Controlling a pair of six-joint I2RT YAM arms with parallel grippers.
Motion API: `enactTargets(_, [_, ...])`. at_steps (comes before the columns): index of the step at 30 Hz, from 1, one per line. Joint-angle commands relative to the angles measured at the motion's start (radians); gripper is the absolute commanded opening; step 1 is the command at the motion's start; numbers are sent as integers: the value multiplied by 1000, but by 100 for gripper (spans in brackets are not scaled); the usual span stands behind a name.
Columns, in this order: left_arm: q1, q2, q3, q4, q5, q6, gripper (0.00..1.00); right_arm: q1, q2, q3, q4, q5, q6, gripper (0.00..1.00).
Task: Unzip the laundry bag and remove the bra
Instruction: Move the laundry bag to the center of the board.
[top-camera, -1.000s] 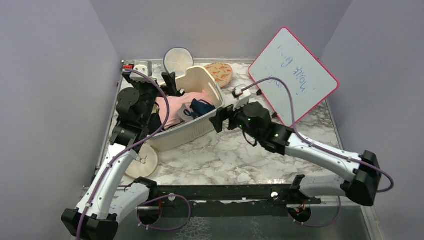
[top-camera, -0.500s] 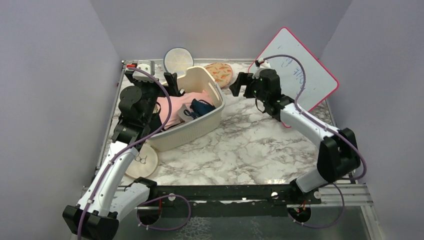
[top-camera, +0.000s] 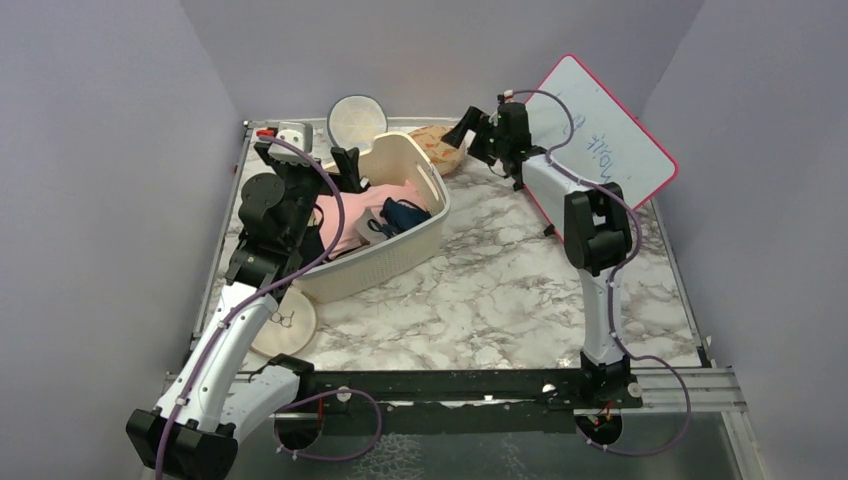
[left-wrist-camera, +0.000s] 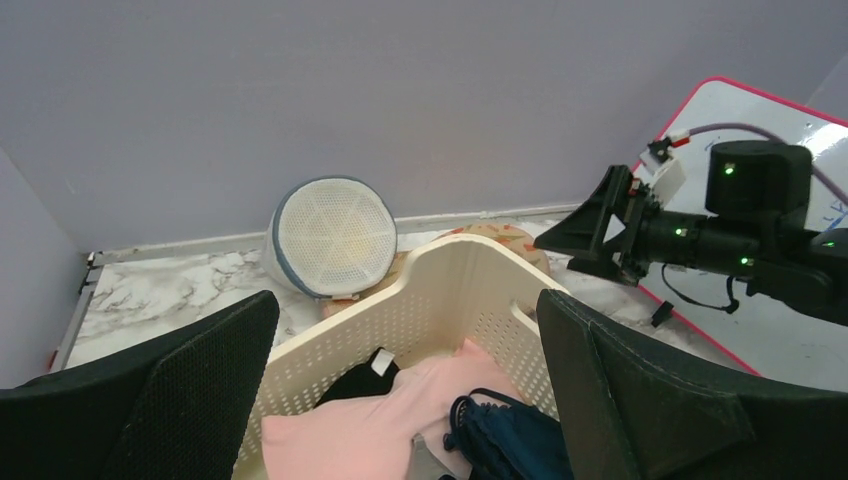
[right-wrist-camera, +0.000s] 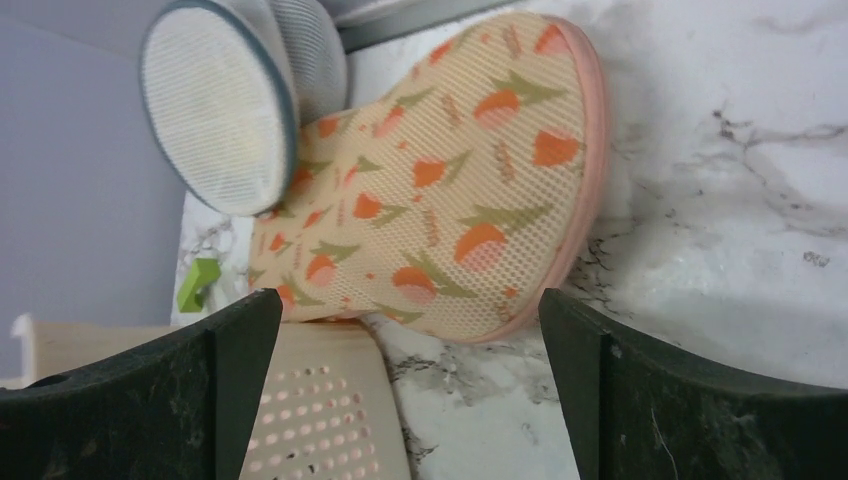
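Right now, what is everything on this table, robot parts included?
laundry bag: 1, peach with orange-green print, far edge behind basket
mesh case: 1, white with grey rim, by far wall
laundry basket: 1, cream, left of centre
pink garment: 1, pink, in basket
dark blue garment: 1, navy, in basket
round disc: 1, cream, near left
whiteboard: 1, white with pink frame, leaning far right
table: 1, marbled white, under everything
left gripper: 1, black, open, over basket
right gripper: 1, black, open, facing laundry bag
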Motion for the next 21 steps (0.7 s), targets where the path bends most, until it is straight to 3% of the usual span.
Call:
enactTargets(1, [-2,-19,-15,41,37,-19,99,0,87,56,-47,46,106,100])
enactTargets(4, [-1,-24,-17,48,53,-30,99,-1,108,30,-10,82,144,99])
enactTargets(7, [-1,-31,-18,51,64,-36,99,-3,149,32,24,56,167,89])
enactTargets(15, [0,-39,-22,56,71,-38,99,-3,239,84,89,31,229,77])
enactTargets(21, [-1,-38,-23,57,76,-39,99,-3,226,12,222,13,310,59])
